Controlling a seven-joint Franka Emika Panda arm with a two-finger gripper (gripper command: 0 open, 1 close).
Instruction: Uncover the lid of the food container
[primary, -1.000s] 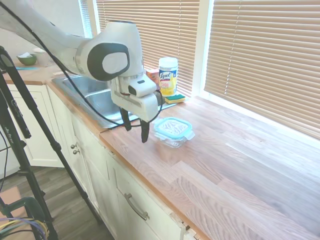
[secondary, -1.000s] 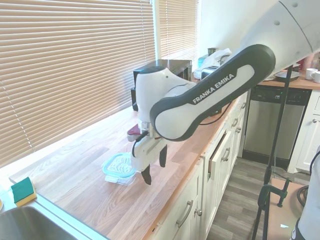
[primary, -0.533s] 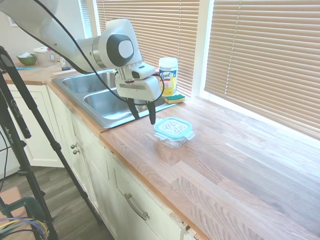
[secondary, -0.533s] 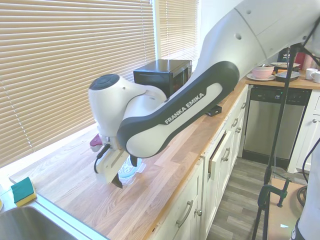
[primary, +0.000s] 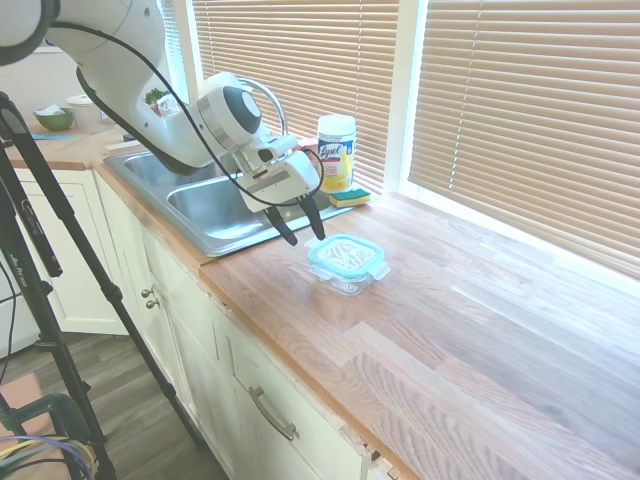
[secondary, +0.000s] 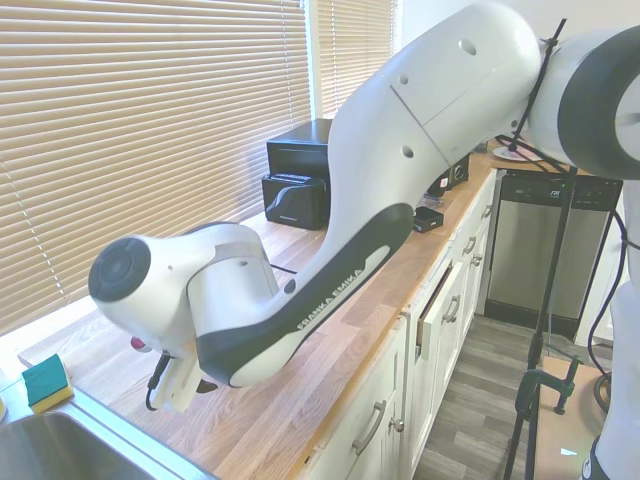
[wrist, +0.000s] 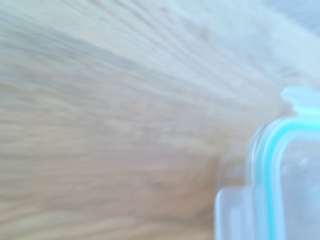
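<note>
The food container (primary: 349, 277) is a small clear tub on the wooden counter (primary: 480, 340), near the sink. The lid (primary: 346, 254) sits on top of it, teal-rimmed with a whitish centre. My gripper (primary: 305, 236) hangs tilted just left of the lid, on the sink side, open, with nothing between its dark fingers (primary: 318, 224) and a small gap to the lid. In the second exterior view my arm hides the container, and the gripper (secondary: 178, 383) shows low by the counter. A blurred corner of the lid (wrist: 280, 175) with a clip tab fills the wrist view's edge.
A steel sink (primary: 200, 205) lies left of the container. A Lysol canister (primary: 336, 152) and a yellow-green sponge (primary: 350, 197) stand by the window behind it. Black appliances (secondary: 300, 185) sit further along the counter. The counter's front edge runs close by.
My gripper has swung from the counter's front edge round to the sink side of the container and tilted toward the lid. It stays open. The container has not moved.
</note>
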